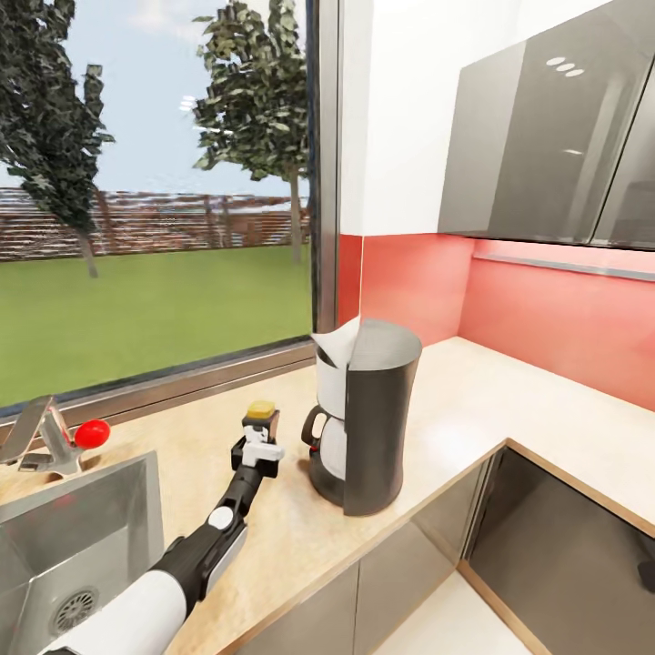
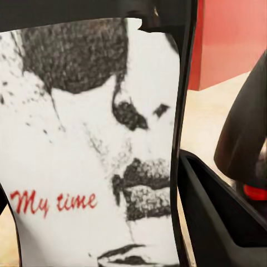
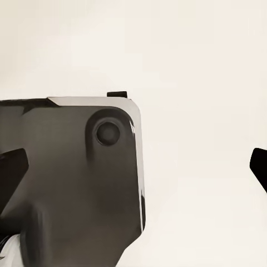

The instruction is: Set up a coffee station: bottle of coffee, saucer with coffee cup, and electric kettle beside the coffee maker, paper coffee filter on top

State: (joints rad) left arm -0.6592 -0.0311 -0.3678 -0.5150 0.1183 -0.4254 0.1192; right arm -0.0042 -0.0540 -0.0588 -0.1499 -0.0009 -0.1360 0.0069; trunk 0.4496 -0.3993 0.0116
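Observation:
The dark grey coffee maker (image 1: 368,418) stands on the beige countertop (image 1: 473,400), and a white paper filter (image 1: 335,350) sticks out of its top. Just left of it, my left gripper (image 1: 259,448) is shut on the coffee bottle (image 1: 263,416), a white jar with a yellow lid. In the left wrist view the bottle's white "My time" label (image 2: 94,156) sits close between the dark fingers (image 2: 222,222), with the coffee maker (image 2: 245,139) beside it. The bottle's base is hidden. My right gripper (image 3: 139,172) is open, with dark fingertips at both edges of the right wrist view over pale floor.
A steel sink (image 1: 55,546) with a faucet (image 1: 41,437) and a red knob (image 1: 91,433) lies left of my arm. Behind the counter is a large window (image 1: 155,200). Grey upper cabinets (image 1: 546,127) hang over the red backsplash (image 1: 564,309). The counter turns a corner at the right.

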